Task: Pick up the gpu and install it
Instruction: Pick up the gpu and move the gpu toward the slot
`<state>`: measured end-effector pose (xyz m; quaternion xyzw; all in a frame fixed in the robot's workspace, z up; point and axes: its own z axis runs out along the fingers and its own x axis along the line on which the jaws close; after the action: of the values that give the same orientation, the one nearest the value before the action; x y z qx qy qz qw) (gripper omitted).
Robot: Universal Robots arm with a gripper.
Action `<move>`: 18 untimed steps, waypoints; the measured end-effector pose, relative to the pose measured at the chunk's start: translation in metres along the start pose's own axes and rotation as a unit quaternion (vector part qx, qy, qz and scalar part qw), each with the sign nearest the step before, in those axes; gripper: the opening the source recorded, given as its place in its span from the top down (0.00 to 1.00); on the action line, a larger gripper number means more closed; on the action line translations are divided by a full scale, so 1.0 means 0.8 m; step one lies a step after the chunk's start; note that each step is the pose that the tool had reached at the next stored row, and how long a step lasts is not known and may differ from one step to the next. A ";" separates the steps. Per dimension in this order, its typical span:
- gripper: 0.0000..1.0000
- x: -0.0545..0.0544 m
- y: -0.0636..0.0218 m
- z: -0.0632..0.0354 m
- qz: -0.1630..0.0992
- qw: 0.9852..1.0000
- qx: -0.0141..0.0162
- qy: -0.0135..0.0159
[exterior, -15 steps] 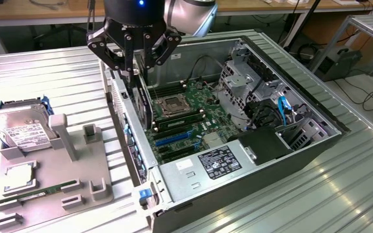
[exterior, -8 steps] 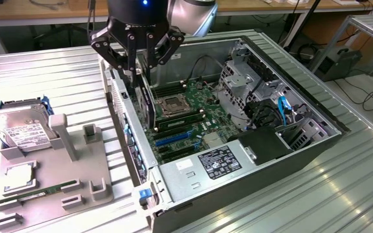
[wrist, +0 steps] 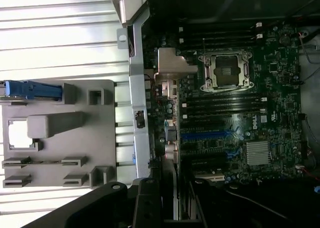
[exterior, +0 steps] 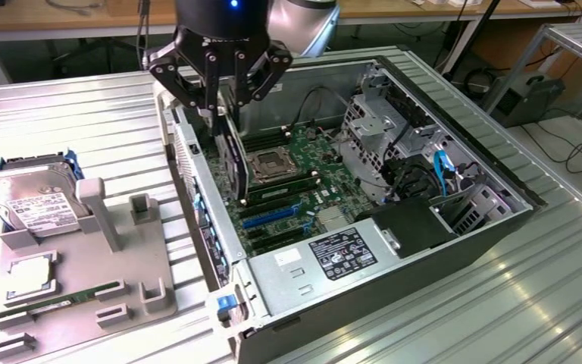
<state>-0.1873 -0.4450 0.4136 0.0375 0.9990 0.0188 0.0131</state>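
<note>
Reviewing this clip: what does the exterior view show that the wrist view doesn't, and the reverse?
Exterior view: the gripper shut on the gpu, the card hanging edge-down over the motherboard; the hard drive with its white label; the labelled power supply.
Wrist view: a metal-shielded block beside the case wall.
Both: the CPU socket, the blue expansion slot and the gray parts holder.

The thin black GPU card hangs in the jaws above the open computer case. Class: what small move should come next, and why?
Probably a small sideways shift away from the rear wall, before any descent toward the blue slot on the green motherboard. The thin black GPU card hangs edge-on from the gripper, not yet seated, close beside the case's metal rear wall.
</note>
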 end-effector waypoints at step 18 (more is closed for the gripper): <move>0.73 -0.012 0.001 0.000 0.000 1.000 0.003 0.000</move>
<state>-0.1775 -0.4450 0.4135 0.0375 0.9991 0.0159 0.0132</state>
